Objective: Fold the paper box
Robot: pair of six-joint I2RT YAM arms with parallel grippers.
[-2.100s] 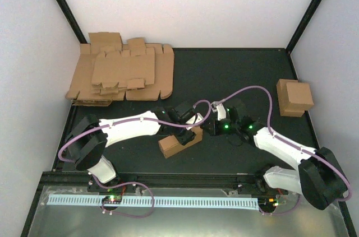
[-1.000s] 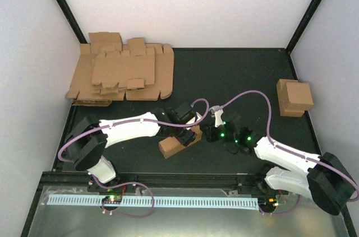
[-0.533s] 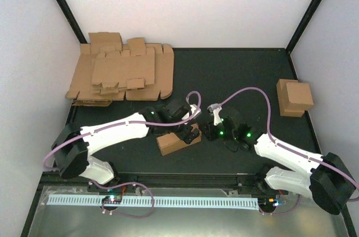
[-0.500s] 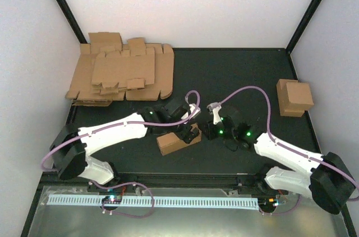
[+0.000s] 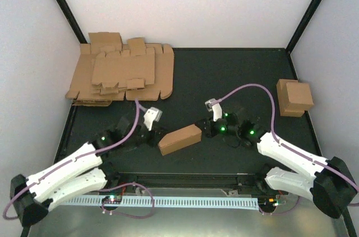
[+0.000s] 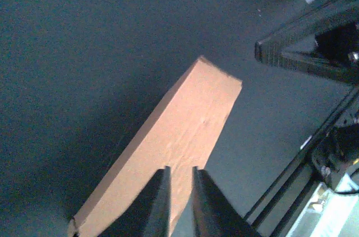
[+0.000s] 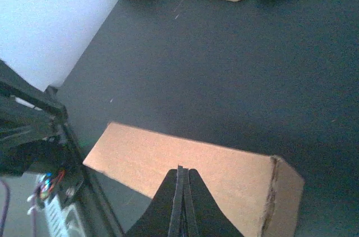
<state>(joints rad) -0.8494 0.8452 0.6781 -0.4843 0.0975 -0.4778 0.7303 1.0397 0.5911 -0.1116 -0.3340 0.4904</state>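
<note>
Top external view: the box (image 5: 179, 139) is lying on the worktop (image 5: 235, 74), well apart from the pile of blanks (image 5: 120, 74). The right fingers (image 7: 174, 203), pressed together, are hovering above one end; the left fingers (image 6: 160, 203), narrowly parted, are hovering opposite.

A loose pile of flat brown cardboard blanks (image 5: 120, 74) lies in the upper left of the overhead frame, on the far left corner of the black table mat (image 5: 230, 71), its flaps overlapping unevenly. A small closed brown box (image 5: 294, 97) sits at the right edge of the mat, near the right wall. White walls (image 5: 185, 1) with black corner posts (image 5: 63, 3) enclose the space. Along the bottom edge, a pale blue toothed strip (image 5: 185, 201) runs across a grey metal tray (image 5: 185, 223)
</note>
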